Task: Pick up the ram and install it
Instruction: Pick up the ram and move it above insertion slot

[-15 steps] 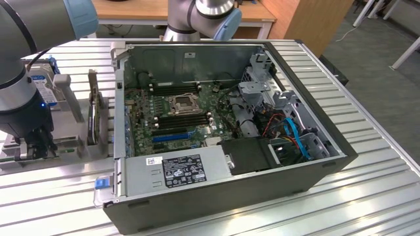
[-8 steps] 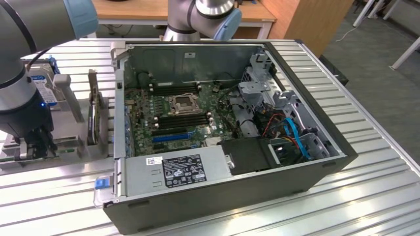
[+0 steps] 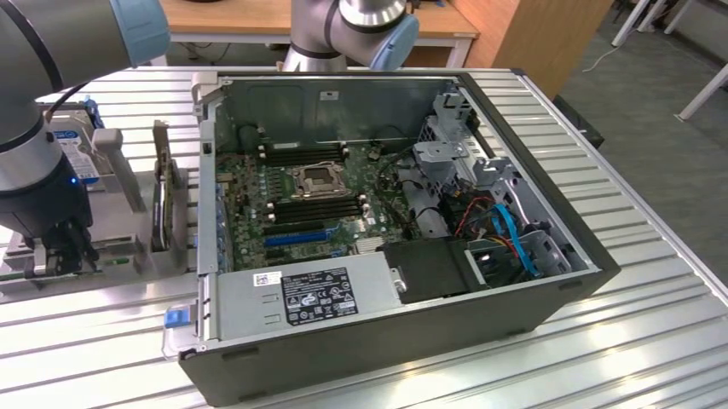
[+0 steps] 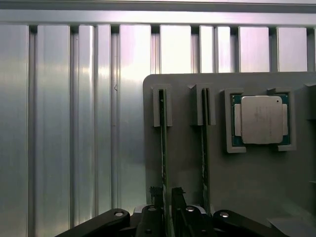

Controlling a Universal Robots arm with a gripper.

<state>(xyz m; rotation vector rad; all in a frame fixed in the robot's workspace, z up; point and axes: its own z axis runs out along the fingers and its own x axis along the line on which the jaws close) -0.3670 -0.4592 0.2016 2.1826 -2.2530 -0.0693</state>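
**Step in hand (as judged): taking hold of the ram at its storage slot.**

Position of parts:
- The ram [image 4: 163, 148] stood on edge in a slot of the grey holder [image 4: 256, 187]. It was in the slot farther from the processor [image 4: 260, 120].
- A second stick [image 4: 204, 148] stood in the neighbouring slot, parallel to the ram and just beside it.
- The holder rested on the slatted metal table [image 4: 74, 123], on the exterior view's left of the open computer case [image 3: 376, 358]. It was well apart from the motherboard [image 3: 307, 196].
- The ram was not yet out of the holder.

Position of the pincer:
- The gripper [image 4: 167, 200] was set down over the ram, straddling its upper edge. The stick ran along the gripper's centre line.
- From where I stood I could not tell whether it was pinching the stick or merely placed around it.

Recommended practice, as I judged it:
1. Keep the stick centred, so that both flat faces are met at once and the board is not pushed sideways in its slot.
2. Hold the grip square to the board. A skewed hold would probably bind the ram against the slot guides.
3. Apply firm but moderate pressure, because the board is thin and carries small chips.
4. Mind the second stick. The clearance on that side looked small.
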